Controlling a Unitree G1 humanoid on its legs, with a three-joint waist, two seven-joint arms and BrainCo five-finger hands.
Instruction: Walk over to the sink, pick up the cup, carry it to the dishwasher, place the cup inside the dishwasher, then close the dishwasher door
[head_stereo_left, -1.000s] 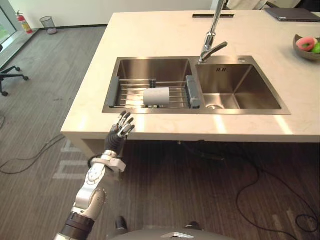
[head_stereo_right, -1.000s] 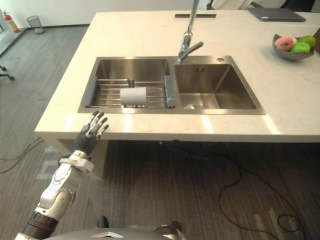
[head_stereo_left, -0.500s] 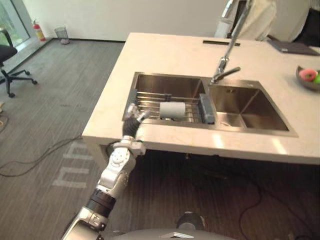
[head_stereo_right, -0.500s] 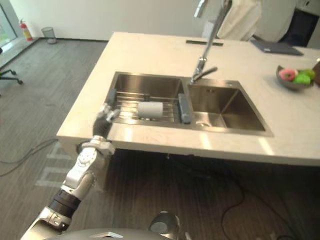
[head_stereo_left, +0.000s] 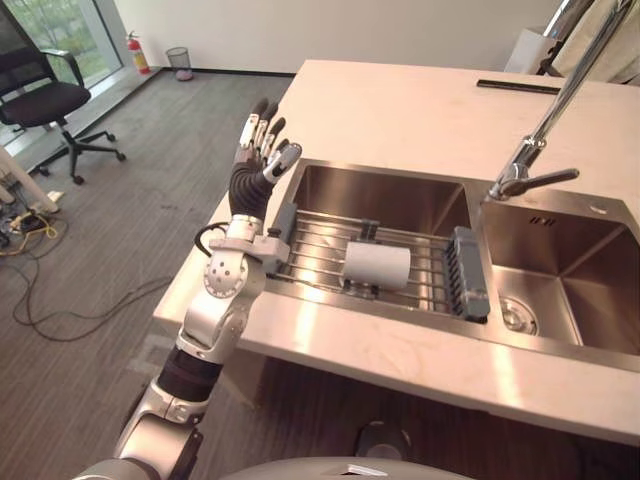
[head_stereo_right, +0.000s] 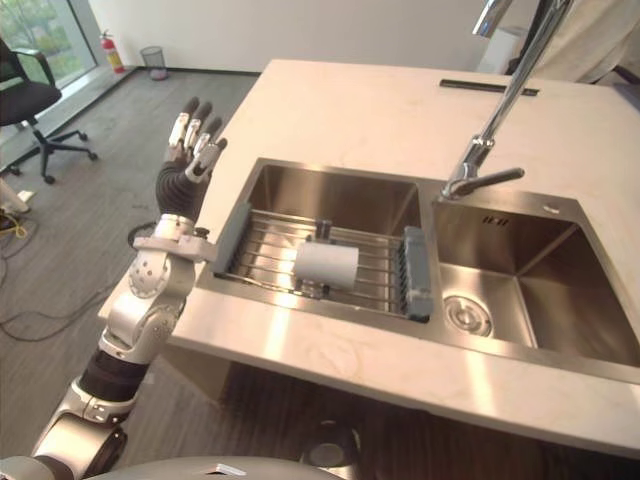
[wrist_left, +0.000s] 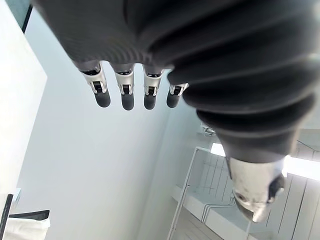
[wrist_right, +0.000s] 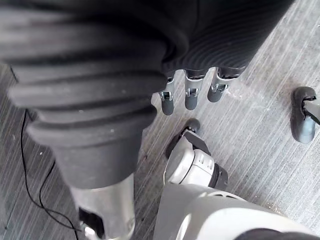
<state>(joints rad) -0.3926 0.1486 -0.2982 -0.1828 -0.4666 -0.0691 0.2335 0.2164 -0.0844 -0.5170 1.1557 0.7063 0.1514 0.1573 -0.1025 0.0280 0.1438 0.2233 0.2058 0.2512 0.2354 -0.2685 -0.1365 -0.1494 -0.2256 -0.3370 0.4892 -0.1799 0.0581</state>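
Presently we find the left hand (head_stereo_left: 262, 140) upper left, fingers straight and empty; the right hand (wrist_right: 191, 95) hangs open. We advise grasping the sideways cup (head_stereo_left: 377, 266) across its body.

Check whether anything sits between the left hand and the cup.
Nothing visible does. The left hand is raised, open, beside the sink; the cup lies on its side on the wire rack, uncovered.

A grey striped carpet floor (head_stereo_left: 90, 250) runs to a plain white wall (head_stereo_left: 350, 30). A black office chair on castors (head_stereo_left: 45, 95) stands before a bright window (head_stereo_left: 70, 25). A red fire extinguisher (head_stereo_left: 136, 52) and a wire mesh waste bin (head_stereo_left: 180, 62) stand by the wall. Light gleams on the pale cream stone surface (head_stereo_left: 400, 110).
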